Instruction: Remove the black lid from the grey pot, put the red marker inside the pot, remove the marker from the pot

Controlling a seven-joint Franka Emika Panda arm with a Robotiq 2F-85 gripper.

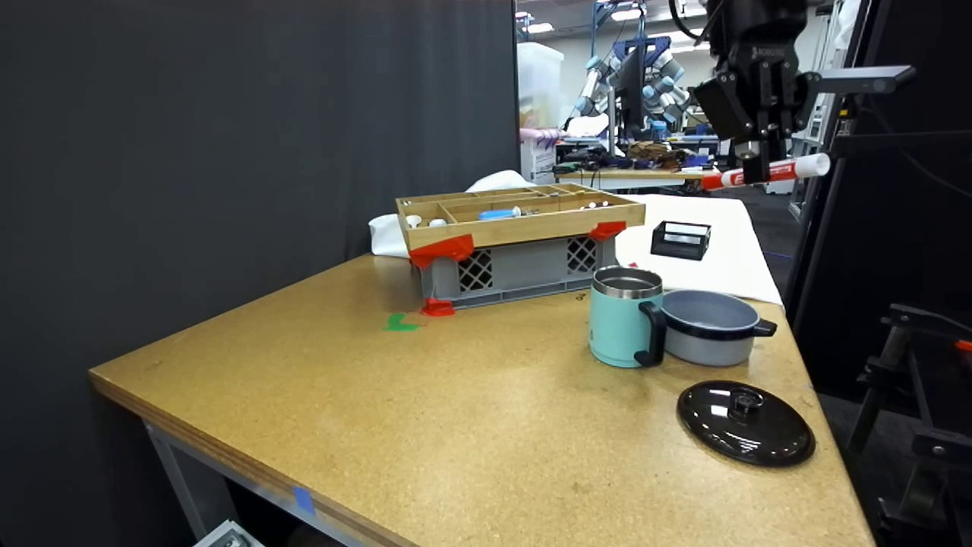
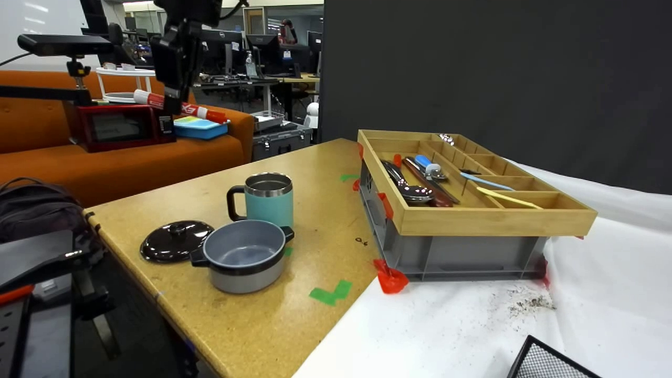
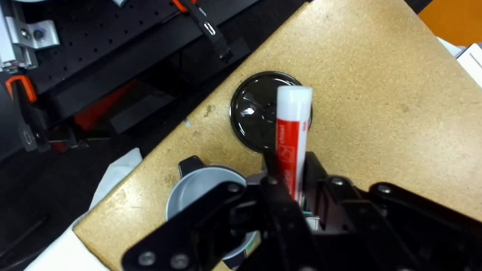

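The red chisel-tip marker was clamped between the jaws of the gripper, projecting on both sides of them, well above the tabletop. Uncovering was judged complete: the glossy black knobbed lid was seen below the jaws, apart from the two-handled grey pot, which was left open below them too. Whether the marker had already been placed inside could not be told; insertion and removal, or nothing more, might have remained.
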